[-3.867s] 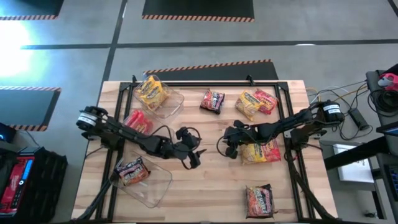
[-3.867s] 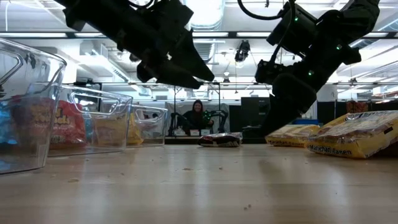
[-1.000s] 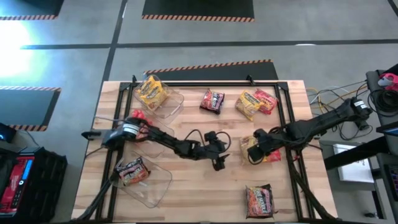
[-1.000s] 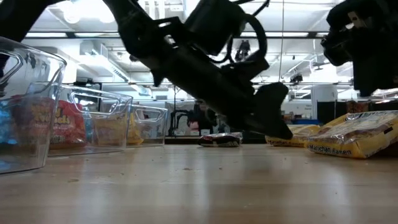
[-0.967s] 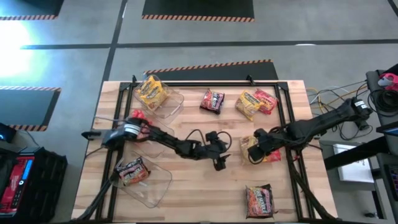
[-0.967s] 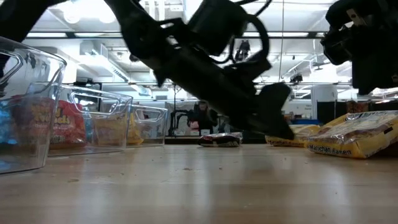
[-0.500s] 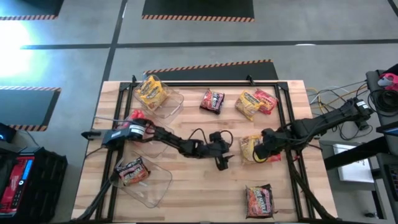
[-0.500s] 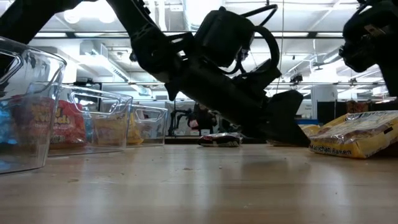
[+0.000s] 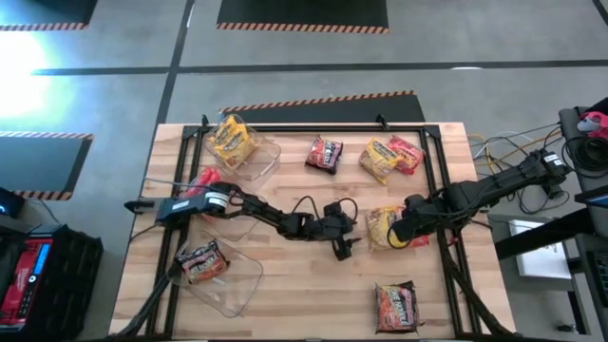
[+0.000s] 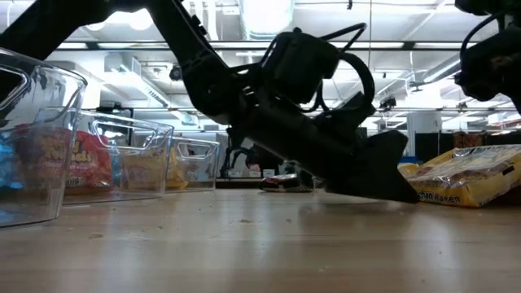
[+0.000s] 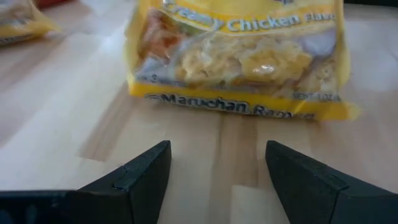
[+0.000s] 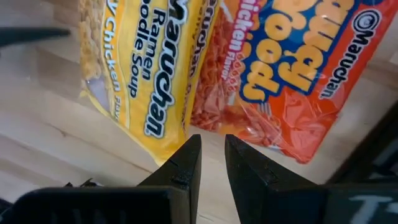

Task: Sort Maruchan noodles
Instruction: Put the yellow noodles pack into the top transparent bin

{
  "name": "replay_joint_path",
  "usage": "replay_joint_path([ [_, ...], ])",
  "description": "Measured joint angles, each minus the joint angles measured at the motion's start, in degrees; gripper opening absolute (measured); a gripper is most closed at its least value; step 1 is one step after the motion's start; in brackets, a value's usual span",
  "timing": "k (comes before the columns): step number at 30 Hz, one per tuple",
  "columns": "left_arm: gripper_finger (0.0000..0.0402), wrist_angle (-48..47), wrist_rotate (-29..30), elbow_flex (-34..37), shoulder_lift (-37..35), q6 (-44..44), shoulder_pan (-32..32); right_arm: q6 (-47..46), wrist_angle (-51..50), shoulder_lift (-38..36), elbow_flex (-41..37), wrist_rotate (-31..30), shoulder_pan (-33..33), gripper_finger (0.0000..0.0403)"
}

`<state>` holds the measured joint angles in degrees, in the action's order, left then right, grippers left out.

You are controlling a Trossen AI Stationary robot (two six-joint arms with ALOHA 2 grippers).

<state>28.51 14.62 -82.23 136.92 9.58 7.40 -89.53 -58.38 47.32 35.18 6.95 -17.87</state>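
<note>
A yellow Maruchan packet (image 9: 380, 224) (image 11: 239, 56) lies flat on the table right of centre. Its edge overlaps an orange packet (image 12: 292, 68) beside it. My left gripper (image 9: 347, 247) (image 11: 217, 149) is open and low over the wood. It points at the yellow packet's near-left edge, a short way off. My right gripper (image 9: 399, 234) (image 12: 211, 140) hangs above the seam between the two packets, its fingers shut with only a slit between them. The low view shows the yellow packet (image 10: 464, 179) with the right arm raised above it.
Three clear bins line the left side: far (image 9: 255, 160), middle (image 9: 204, 182) and near (image 9: 228, 283), each holding a packet. Loose packets: a dark one (image 9: 324, 153), a yellow one (image 9: 380, 158) and a red one (image 9: 407, 152) near the far edge, and one (image 9: 396, 304) at the near right.
My left gripper has reached toward the table's right and come down close to the wood, closing in on the yellow packet with its fingers still open. My right gripper has shifted far to the right and risen above the packets. The packets have stayed put.
</note>
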Motion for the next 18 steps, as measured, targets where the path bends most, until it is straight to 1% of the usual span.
replay_joint_path([
  [5,0.0245,-0.1,-0.7,-1.7,1.1,-0.7,0.0,1.3,0.7,0.9,0.0,-2.5,0.0,0.0063],
  [11,0.0245,-0.1,-1.0,-2.2,1.6,-0.7,0.0,4.8,0.4,1.3,-0.1,-3.2,0.0,0.0066],
  [14,0.0245,-0.1,-1.8,-2.2,1.6,-0.7,-0.1,5.8,0.3,1.1,-0.1,-3.9,0.0,0.0081],
  [18,0.0245,-0.2,-2.0,-2.2,1.6,-0.7,-0.1,7.1,0.4,1.1,-0.2,-4.3,0.0,0.0117],
])
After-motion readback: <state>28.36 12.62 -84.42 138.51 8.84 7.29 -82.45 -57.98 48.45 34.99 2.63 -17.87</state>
